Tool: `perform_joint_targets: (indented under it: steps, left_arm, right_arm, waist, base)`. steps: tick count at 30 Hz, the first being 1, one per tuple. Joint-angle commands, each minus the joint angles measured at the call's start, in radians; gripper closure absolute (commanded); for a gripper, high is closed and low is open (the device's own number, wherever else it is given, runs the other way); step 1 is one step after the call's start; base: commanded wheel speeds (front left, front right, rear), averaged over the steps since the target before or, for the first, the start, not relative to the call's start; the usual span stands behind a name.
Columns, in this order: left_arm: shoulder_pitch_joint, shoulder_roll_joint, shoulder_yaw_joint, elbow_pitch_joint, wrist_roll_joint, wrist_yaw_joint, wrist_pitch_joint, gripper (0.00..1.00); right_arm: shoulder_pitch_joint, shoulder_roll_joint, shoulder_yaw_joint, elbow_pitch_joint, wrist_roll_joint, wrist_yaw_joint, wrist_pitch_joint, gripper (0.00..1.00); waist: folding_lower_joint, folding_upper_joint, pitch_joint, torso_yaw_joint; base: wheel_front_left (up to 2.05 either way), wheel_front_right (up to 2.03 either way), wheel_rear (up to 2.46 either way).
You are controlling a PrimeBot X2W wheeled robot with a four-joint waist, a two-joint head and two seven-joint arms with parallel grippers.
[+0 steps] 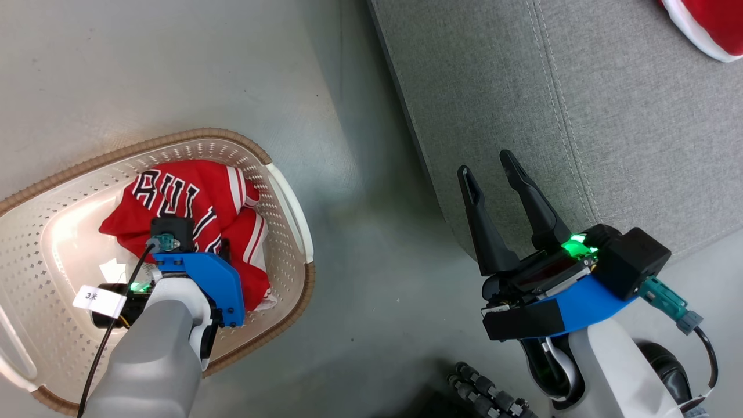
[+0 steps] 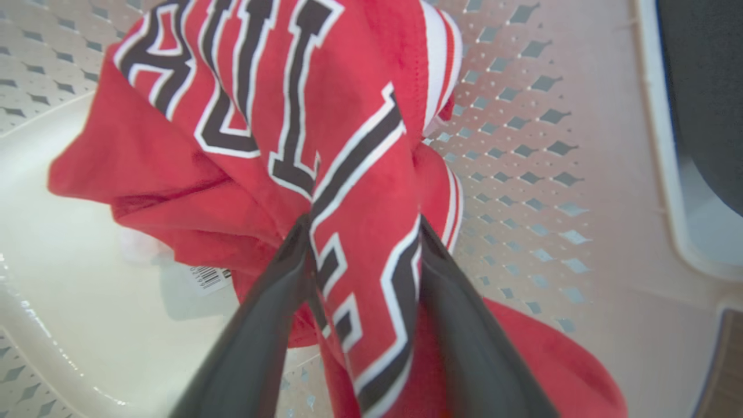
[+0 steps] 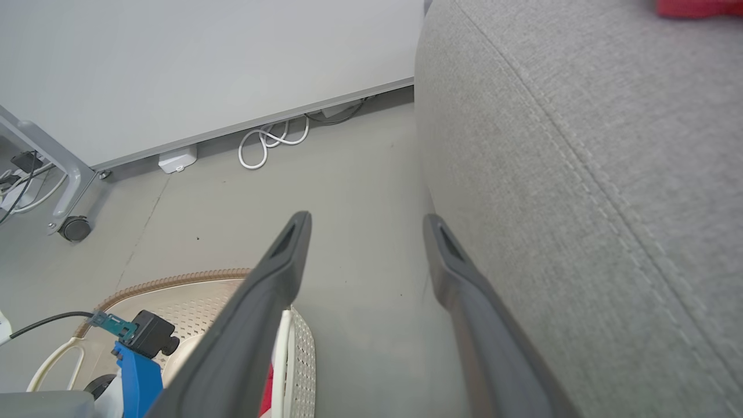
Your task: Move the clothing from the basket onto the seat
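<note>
A red jersey with black-and-white lettering, part of the clothing, lies crumpled in the cream basket on the floor at the left. My left gripper reaches down into the basket. Its open fingers stand on either side of a raised fold of the jersey, and the cloth fills the gap between them. My right gripper hangs open and holds nothing beside the front edge of the grey seat. A second red garment with white trim lies on the seat's far right corner.
Grey floor separates the basket from the seat. A barcode tag lies on the basket's bottom. In the right wrist view, white cables and a castor sit by a wall panel. A black wheel with ribbed rollers shows near my base.
</note>
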Motion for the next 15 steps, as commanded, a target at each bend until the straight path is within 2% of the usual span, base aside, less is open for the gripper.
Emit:
perform_joint_targets:
  steps: [1,15]
  left_arm:
    - [-0.010,0.001,-0.003,0.002,-0.005,-0.004,0.002,1.00]
    - [-0.018,-0.005,-0.023,0.011,-0.010,-0.021,-0.011,1.00]
  right_arm:
    - [-0.011,0.001,-0.002,0.001,0.003,0.001,-0.005,0.00]
    - [-0.008,0.001,-0.009,0.006,-0.009,0.001,-0.005,0.00]
  waist:
    - [0.0000,0.0000,-0.002,0.001]
    - [0.0000,0.0000,-0.017,0.006]
  base:
    - [0.00,0.00,0.00]
    - [0.00,0.00,0.00]
